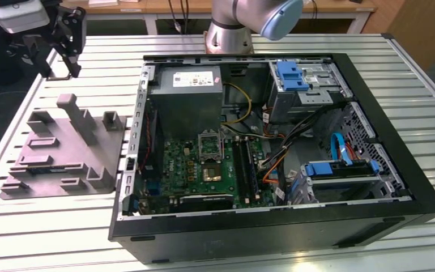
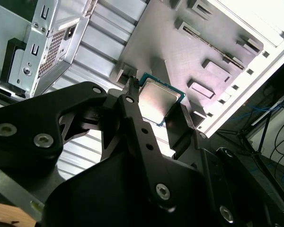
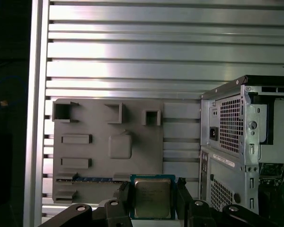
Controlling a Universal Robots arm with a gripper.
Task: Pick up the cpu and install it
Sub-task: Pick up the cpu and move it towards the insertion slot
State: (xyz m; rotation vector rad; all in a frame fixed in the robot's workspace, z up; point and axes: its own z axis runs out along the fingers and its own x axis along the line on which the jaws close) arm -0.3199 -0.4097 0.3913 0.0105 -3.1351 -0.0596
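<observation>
The cpu [image 2: 159,98] [image 3: 152,197], a small square chip with a pale metal top and a green edge, sits between the black fingers [image 2: 132,111] [image 3: 124,197] of my gripper [image 2: 156,108] [image 3: 153,201], which is shut on it by two opposite edges. In the exterior view the gripper [image 1: 61,67] hangs high at the far left, above the table behind the grey plastic fixture [image 1: 59,153] [image 3: 99,151] [image 2: 180,42]. The dark metal-framed socket [image 1: 212,171] lies on the green motherboard inside the open computer case, well to the exterior view's right of the gripper.
The open black computer case [image 1: 278,229] [image 3: 236,142] lies on a slatted metal table [image 1: 43,226], with a power supply [image 1: 191,93], cables and blue drive brackets [image 1: 291,75] inside. The arm's base [image 1: 229,37] stands behind the case. The fixture carries upright pegs [image 1: 77,116].
</observation>
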